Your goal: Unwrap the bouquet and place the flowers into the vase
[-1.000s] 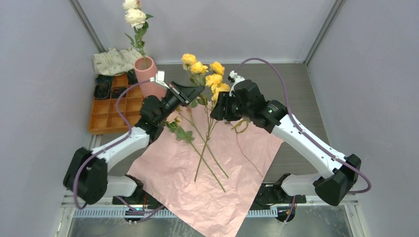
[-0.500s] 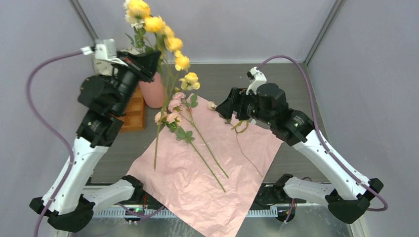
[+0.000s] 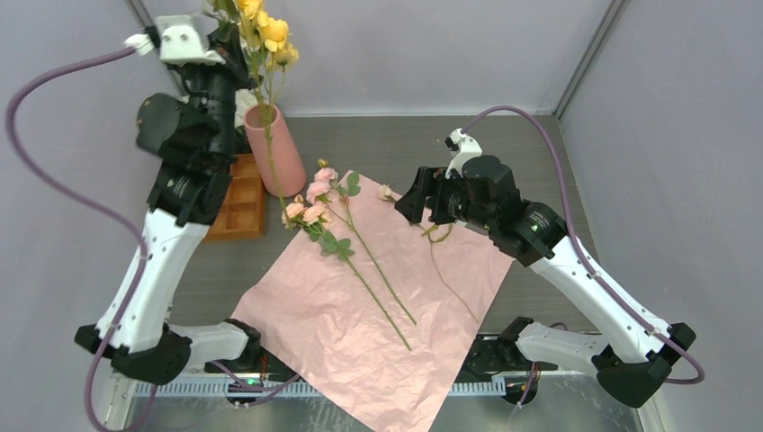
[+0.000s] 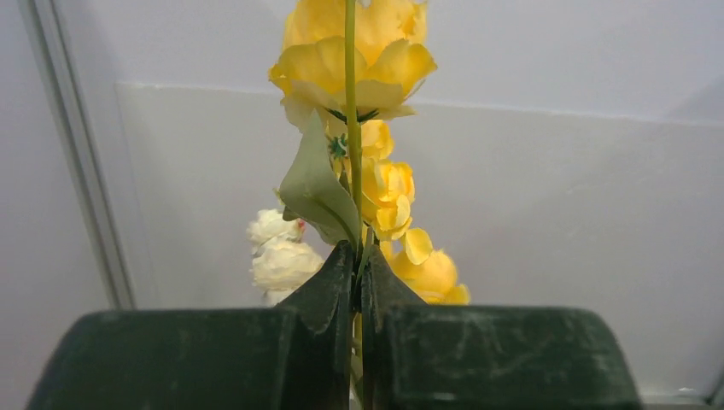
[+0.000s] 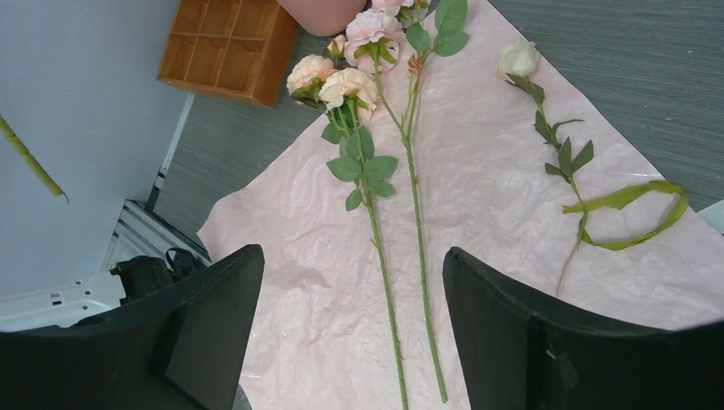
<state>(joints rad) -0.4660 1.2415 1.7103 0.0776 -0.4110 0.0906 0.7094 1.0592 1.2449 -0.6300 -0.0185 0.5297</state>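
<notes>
A: Since the earlier frame, the left gripper (image 4: 357,260) has climbed higher and closer to the vase (image 3: 283,157), and the right gripper (image 5: 352,256) has spread wider.

B: Yes. The left jaws are pinched on the stem of the yellow roses (image 4: 350,64). The right jaws stand wide apart, empty, above the pink paper (image 5: 504,213) where the pink roses (image 5: 346,84) lie.

A: And the insertion?

B: The stem's foot seems outside the rim. I would raise it clear, centre it over the mouth, lower it straight beside the white rose (image 4: 280,260), then release.
</notes>
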